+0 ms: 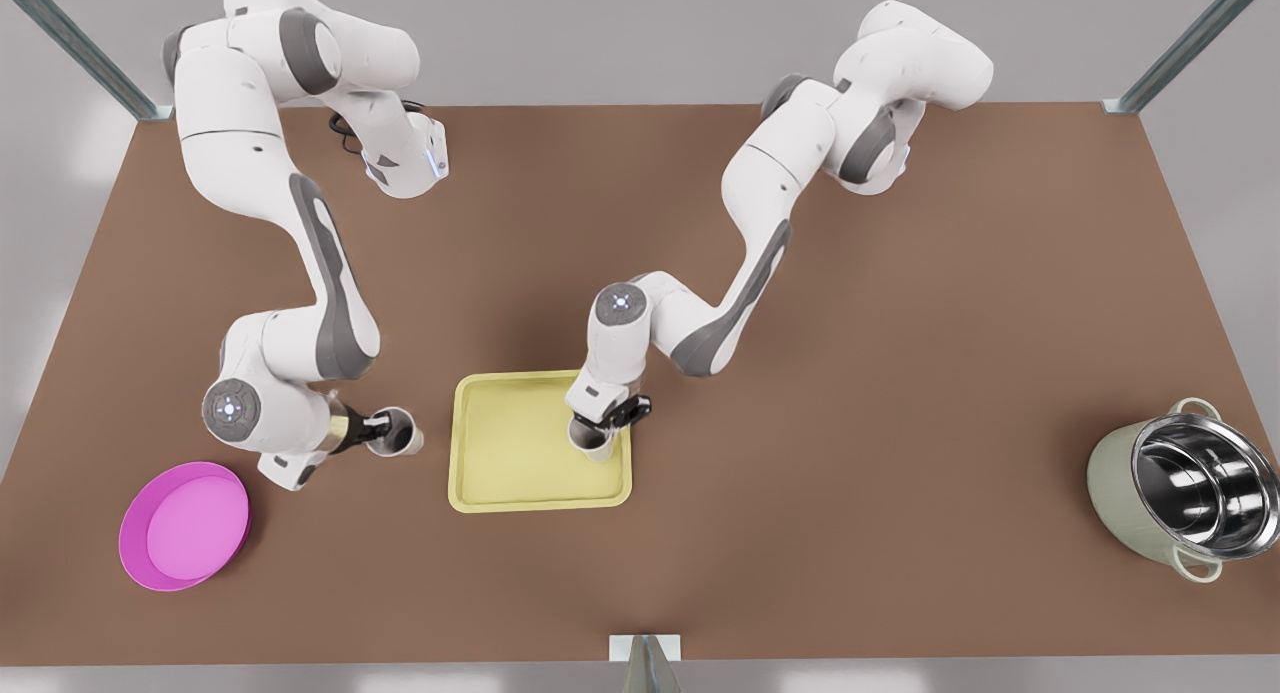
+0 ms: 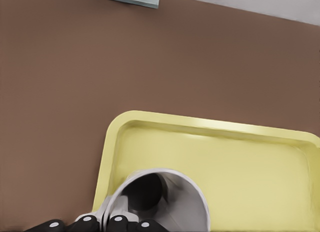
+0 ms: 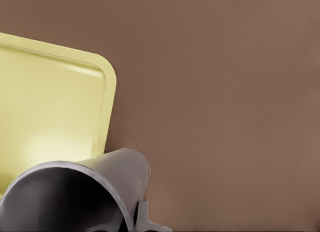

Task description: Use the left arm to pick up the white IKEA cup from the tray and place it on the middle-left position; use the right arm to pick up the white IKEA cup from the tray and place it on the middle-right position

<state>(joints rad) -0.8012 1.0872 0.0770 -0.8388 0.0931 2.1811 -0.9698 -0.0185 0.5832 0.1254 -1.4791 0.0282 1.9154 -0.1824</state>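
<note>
The left gripper hangs over the tray, close to the tray's edge on the front view's right. It is clenched on the rim of a white cup, and the left wrist view shows that cup above the tray floor by a corner. The right gripper is over the table, just off the tray's opposite edge. It grasps a second cup, which is tilted in the right wrist view beside a tray corner. A pink bowl sits near one front corner and a steel pot near the other.
</note>
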